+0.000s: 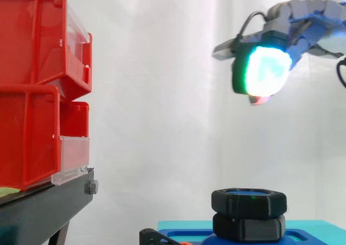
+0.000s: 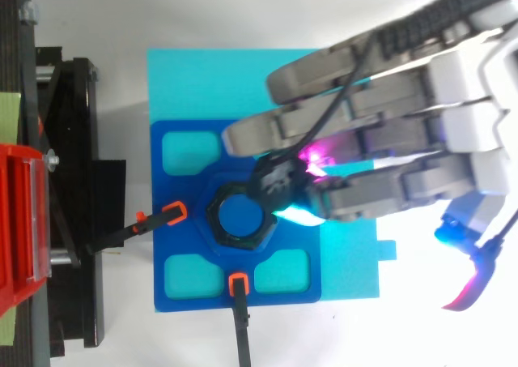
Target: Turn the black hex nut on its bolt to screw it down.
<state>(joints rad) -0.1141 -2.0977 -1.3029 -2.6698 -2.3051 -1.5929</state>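
Low down in front sits the black hex nut (image 1: 248, 201) on its blue bolt (image 2: 241, 219). The top of the bolt shows in the hole of the nut. Right under the nut is 1 more black hex piece (image 1: 248, 227). They stand in the middle of a blue plate (image 2: 182, 245), and the plate lies on a light blue block (image 2: 202, 83). 2 black clamps with orange tips (image 2: 172, 213) press on the plate's edges.

The hand (image 2: 453, 116) is high above the nut and does not touch it. Its fingers are stretched out straight and hold nothing. 1 fingertip (image 1: 265, 69) glows green and white.

Off to the side, 2 red bins (image 1: 32, 88) sit on a black stand (image 1: 43, 207). A white curtain (image 1: 162, 93) hangs behind it all.
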